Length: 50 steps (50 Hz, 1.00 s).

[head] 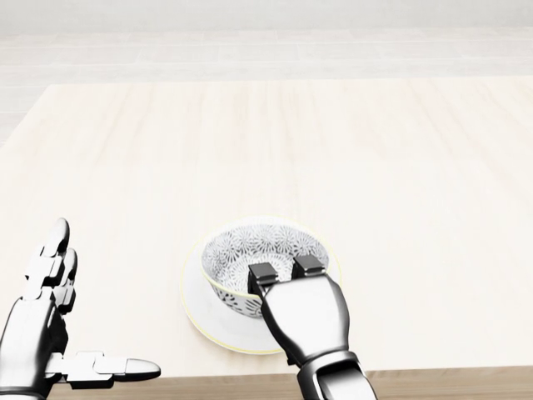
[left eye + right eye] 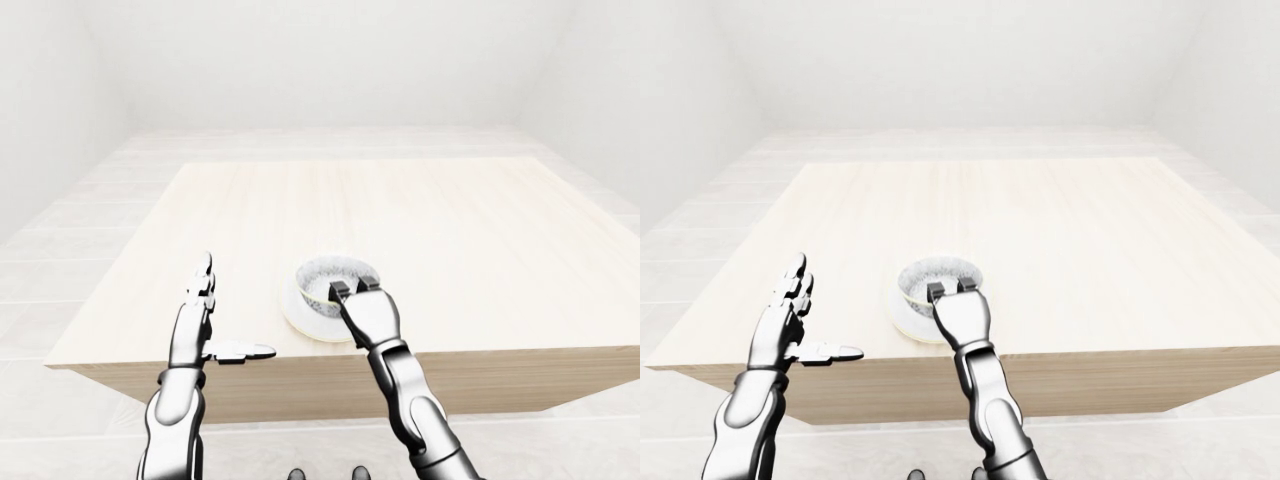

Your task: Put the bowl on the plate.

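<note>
Head view is showing my right hand [image 1: 304, 317] grasping the bowl [image 1: 250, 246]. Two fingertips [image 1: 263, 272] are hooking over its rim on the side toward the view's bottom. Both are in view, so I am judging the grip from these fingers only. The bowl is sitting over the plate [image 1: 198, 310], close to the surface's [image 1: 350, 142] edge at the bottom of the view, a little left of its middle. I cannot tell if it is touching the plate.

I am thinking the placing step is nearly finishing. The next move is asking for a gentle lowering, then loosening the fingers without tipping the bowl.

The bowl is looking round, deep and glazed, with a fine grey flower pattern inside. The plate is plain white and shallow, with a thin yellowish rim. The surface is pale wood grain. My left hand [image 1: 42, 325] is lying spread out, holding nothing.
</note>
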Tool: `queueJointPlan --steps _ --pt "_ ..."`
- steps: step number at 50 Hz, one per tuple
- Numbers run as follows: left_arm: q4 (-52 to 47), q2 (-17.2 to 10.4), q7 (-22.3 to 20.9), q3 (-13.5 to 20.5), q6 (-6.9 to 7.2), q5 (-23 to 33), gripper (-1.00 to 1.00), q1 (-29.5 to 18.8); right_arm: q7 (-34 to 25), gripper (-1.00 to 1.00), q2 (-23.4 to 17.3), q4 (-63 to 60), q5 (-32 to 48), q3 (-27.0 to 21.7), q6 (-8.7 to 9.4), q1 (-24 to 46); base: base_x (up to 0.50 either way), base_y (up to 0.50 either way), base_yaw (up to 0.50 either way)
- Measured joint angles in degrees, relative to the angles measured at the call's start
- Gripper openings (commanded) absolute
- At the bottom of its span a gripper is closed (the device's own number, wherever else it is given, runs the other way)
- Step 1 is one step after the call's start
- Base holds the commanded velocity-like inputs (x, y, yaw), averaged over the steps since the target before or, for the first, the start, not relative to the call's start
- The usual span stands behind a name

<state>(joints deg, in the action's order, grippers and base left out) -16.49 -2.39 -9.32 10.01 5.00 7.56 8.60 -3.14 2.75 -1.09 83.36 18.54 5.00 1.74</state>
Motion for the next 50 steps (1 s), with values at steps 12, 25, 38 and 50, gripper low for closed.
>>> queueJointPlan --steps 12,25,38,50 --pt "-0.40 0.05 -0.08 -0.03 0.00 0.05 1.00 0.10 0.29 -0.78 -0.16 0.10 0.05 0.26 0.00 -0.47 0.00 0.00 0.00" --pt "-1.07 0.10 -0.18 0.00 0.00 0.16 1.00 0.17 0.31 -0.78 -0.29 0.15 0.14 0.30 0.00 -0.62 0.00 0.00 0.00" --pt "-1.51 0.12 -0.33 0.15 0.00 0.14 1.00 0.28 -0.14 -0.79 -0.37 -0.19 0.21 0.51 0.00 -0.97 0.00 0.00 0.00" --pt "-1.37 0.16 -0.38 0.23 0.00 0.11 1.00 0.28 0.01 -0.76 -0.37 -0.06 0.11 0.46 0.00 -0.90 0.00 0.00 0.00"
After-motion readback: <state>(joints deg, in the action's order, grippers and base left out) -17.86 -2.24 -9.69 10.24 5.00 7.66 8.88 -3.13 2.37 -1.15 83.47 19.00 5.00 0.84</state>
